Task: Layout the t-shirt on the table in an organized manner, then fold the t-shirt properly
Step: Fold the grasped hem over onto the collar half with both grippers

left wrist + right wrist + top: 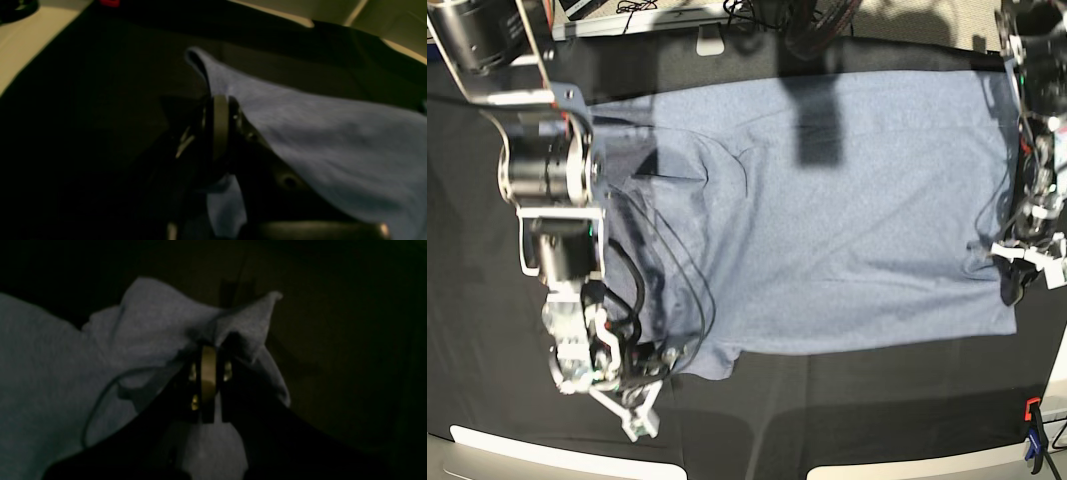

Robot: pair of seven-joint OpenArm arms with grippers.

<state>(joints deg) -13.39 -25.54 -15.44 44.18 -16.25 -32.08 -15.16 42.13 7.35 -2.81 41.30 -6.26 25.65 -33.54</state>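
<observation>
The light blue-grey t-shirt [847,220] lies spread across the black table [857,410], plain side up, with no lettering showing. At the shirt's near right corner, my left gripper [1010,283] is shut on the fabric. The left wrist view shows its fingertips [218,100] pinching a raised edge of the t-shirt [333,150]. My right gripper [667,358] sits at the shirt's near left corner, by the sleeve. In the right wrist view it [208,350] is shut on a bunched fold of the t-shirt [156,323].
An orange and blue clamp [1033,440] grips the table's near right edge. A red clamp [110,2] shows at a far corner. Cables hang from the right arm [552,170] over the shirt's left side. Black cloth extends around the shirt on all sides.
</observation>
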